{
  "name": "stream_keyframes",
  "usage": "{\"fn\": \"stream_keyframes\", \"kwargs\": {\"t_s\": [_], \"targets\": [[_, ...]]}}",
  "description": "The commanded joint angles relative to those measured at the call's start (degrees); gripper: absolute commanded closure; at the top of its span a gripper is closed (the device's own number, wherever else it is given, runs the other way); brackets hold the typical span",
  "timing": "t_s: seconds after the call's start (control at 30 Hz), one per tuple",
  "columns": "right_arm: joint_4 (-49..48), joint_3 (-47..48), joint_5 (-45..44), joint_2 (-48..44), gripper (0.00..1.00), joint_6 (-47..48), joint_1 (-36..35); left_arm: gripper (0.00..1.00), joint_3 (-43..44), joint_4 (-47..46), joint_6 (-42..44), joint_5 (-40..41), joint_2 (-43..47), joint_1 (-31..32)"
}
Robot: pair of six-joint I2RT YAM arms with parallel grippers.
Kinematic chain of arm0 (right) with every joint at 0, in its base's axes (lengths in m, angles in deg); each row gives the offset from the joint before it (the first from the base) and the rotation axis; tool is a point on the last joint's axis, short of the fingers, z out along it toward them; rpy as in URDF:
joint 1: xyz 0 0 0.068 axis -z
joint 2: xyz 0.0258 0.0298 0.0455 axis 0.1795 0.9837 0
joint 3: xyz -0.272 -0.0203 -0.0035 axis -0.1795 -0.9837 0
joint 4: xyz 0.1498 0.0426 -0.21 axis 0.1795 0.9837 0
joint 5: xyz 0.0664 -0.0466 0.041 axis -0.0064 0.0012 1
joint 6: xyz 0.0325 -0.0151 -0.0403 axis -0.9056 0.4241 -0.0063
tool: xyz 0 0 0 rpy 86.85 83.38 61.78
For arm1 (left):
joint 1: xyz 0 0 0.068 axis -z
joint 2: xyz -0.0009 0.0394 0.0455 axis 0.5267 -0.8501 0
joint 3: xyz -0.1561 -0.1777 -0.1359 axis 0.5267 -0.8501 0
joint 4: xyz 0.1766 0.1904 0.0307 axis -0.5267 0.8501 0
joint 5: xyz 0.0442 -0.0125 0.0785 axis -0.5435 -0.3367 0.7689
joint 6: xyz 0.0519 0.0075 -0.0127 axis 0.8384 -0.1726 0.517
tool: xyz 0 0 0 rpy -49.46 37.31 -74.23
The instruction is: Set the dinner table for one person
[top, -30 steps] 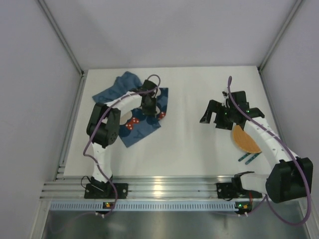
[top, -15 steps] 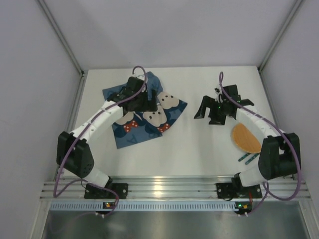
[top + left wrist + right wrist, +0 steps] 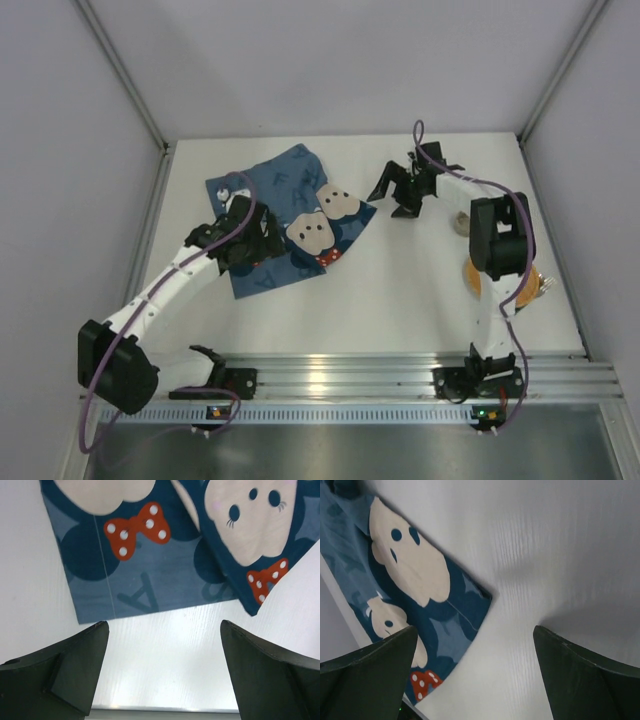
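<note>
Changed: the left gripper [image 3: 248,238] has drawn back from the cloth's far side to its near-left part. The placemat [image 3: 282,185] lies spread about as wide as half a second ago. The right gripper [image 3: 396,190] has gone further up and left, towards the cloth's right corner.
Left gripper: hangs over the left-centre of the top view, above the near-left part of the cloth. In its own wrist camera the fingers stand wide apart with nothing between them, only bare tabletop and the cloth's near edge beyond.
Placemat: blue cloth with cream faces and red dotted bows, lying flat at a slant in the upper-left centre, one corner pointing right.
Dinner table: the white top [image 3: 400,300] fills the middle of the top view, its ribbed aluminium rail [image 3: 330,378] running along the bottom.
Right gripper: upper centre-right, just beside the cloth's right corner; the fingers are spread and hold nothing.
Plate: an orange plate [image 3: 471,276] at centre-right, mostly hidden under the right arm.
Small pale object [image 3: 460,222]: just above the plate; I can't tell what it is.
</note>
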Motion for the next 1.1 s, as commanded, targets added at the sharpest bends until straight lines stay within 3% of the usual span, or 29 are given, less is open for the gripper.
{"fn": "stream_keyframes", "kwargs": {"t_s": [0.0,0.2,0.37,0.53,0.57,0.67,0.8,0.83,1.07], "targets": [[-2.85,7.12,1.12,4.92,0.00,-4.99,-1.00,0.02,-2.59,2.91,-5.56,-0.02,5.65,-0.35],[-3.21,12.67,-0.46,11.08,0.04,-8.52,-4.42,0.02,-5.06,5.03,-6.71,0.76,10.05,-0.44],[-2.85,12.67,-1.87,11.00,0.12,-9.14,-7.67,0.02,-5.67,5.38,-8.72,1.64,7.86,-1.58],[-1.63,12.67,-1.35,11.08,0.40,-8.52,-8.82,0.02,-6.91,5.12,-10.05,-1.76,-0.12,-7.11],[-1.28,13.11,-1.26,11.17,0.49,-8.08,-8.91,0.02,-7.86,4.07,-9.44,-3.09,-1.10,-10.69],[-0.04,14.07,-0.29,11.44,0.62,-7.55,-9.26,0.02,-10.67,0.38,-8.29,-7.83,-3.57,-17.37],[1.71,15.22,1.47,11.88,0.96,-6.33,-9.52,0.02,-11.31,-6.12,-7.33,-11.36,-7.78,-20.83],[1.98,15.31,1.90,11.79,1.00,-6.06,-9.44,0.02,-10.95,-7.09,-6.89,-11.71,-10.31,-20.83],[4.26,12.77,1.65,8.10,1.00,-3.34,-7.68,0.04,-5.95,-11.41,-3.11,-15.21,-22.72,-20.83]]}}
